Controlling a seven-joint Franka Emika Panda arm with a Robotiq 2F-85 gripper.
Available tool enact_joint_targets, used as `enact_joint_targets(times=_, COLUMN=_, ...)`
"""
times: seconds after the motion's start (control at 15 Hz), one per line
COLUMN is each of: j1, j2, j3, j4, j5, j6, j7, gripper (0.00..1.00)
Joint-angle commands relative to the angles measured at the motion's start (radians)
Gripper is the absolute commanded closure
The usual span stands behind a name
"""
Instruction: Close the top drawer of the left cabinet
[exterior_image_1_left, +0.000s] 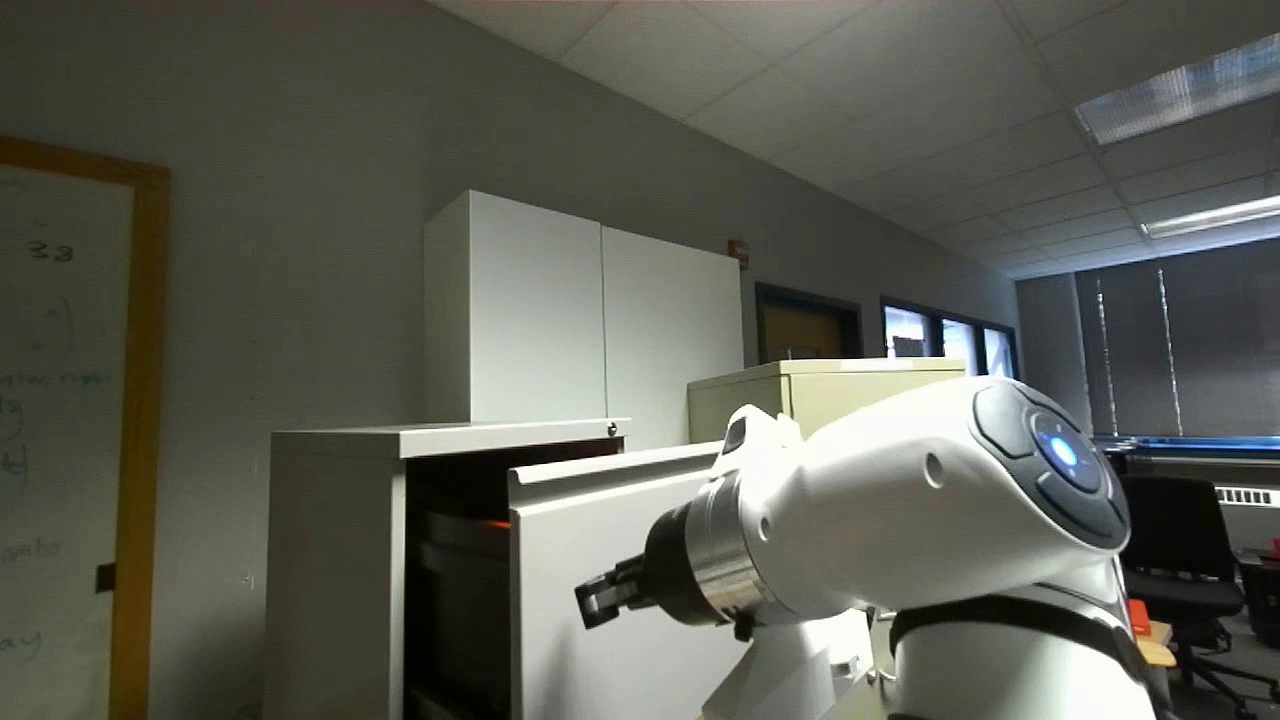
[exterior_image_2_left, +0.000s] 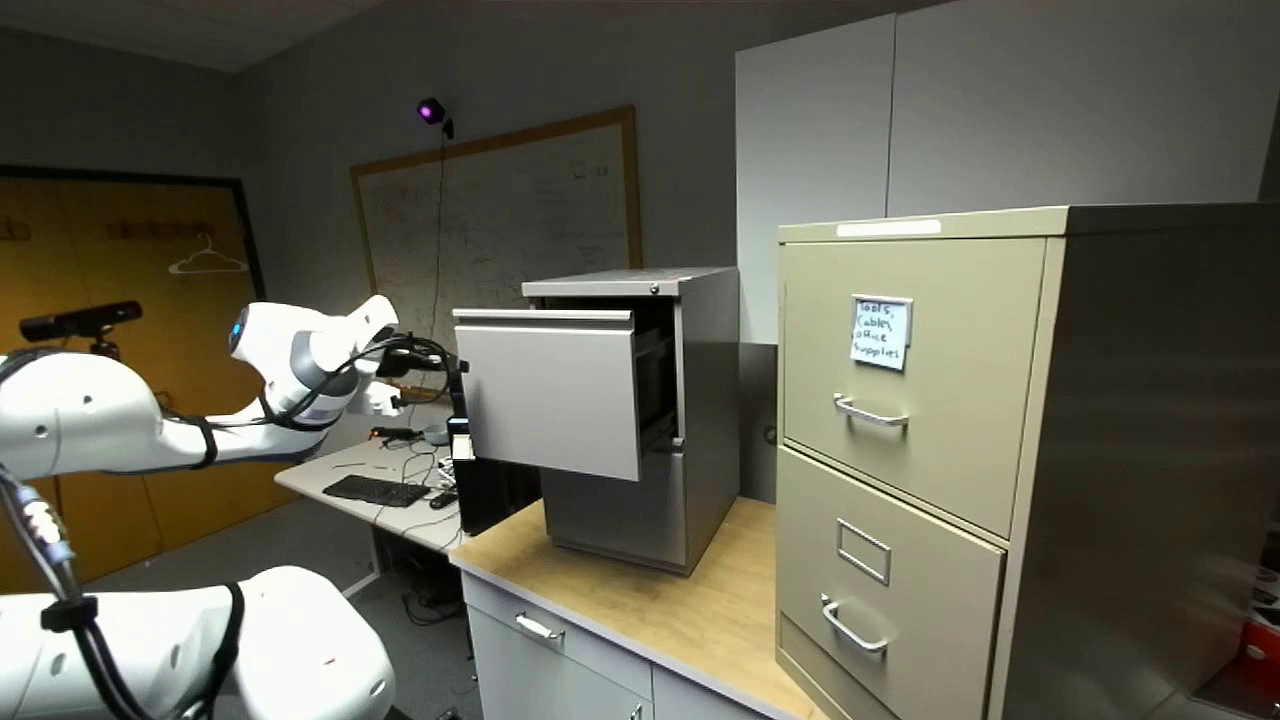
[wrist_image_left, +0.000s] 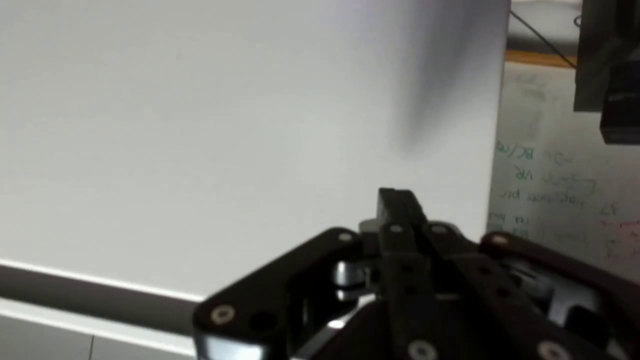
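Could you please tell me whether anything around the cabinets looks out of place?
Only the top drawer stands out: in both exterior views it juts from the left cabinet, while the drawer below looks shut. I see no spill or damage.

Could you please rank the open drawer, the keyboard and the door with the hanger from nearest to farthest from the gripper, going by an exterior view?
1. Open drawer: its front stands right before the gripper.
2. Keyboard: lower down, on the desk.
3. Door: at the back of the room, past the desk.
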Motion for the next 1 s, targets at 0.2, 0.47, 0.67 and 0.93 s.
enact_joint_targets(times=0.2, j1=-0.137, j2=-0.101, j3=0.040, j4=-0.002, j5=0.077, j6=0.241, j7=-0.037, gripper=0.99)
enact_joint_targets(times=0.47, j1=-0.158, j2=-0.057, j3=0.029, j4=0.008, j5=0.159, j6=0.314, j7=-0.086, gripper=0.99)
enact_joint_targets(times=0.67, j1=-0.151, j2=0.032, j3=0.012, j4=0.024, j5=0.213, j6=0.316, j7=-0.127, gripper=1.00)
enact_joint_targets(times=0.93, j1=-0.166, j2=0.146, j3=-0.002, j4=0.059, j5=0.260, j6=0.330, j7=-0.163, gripper=1.00)
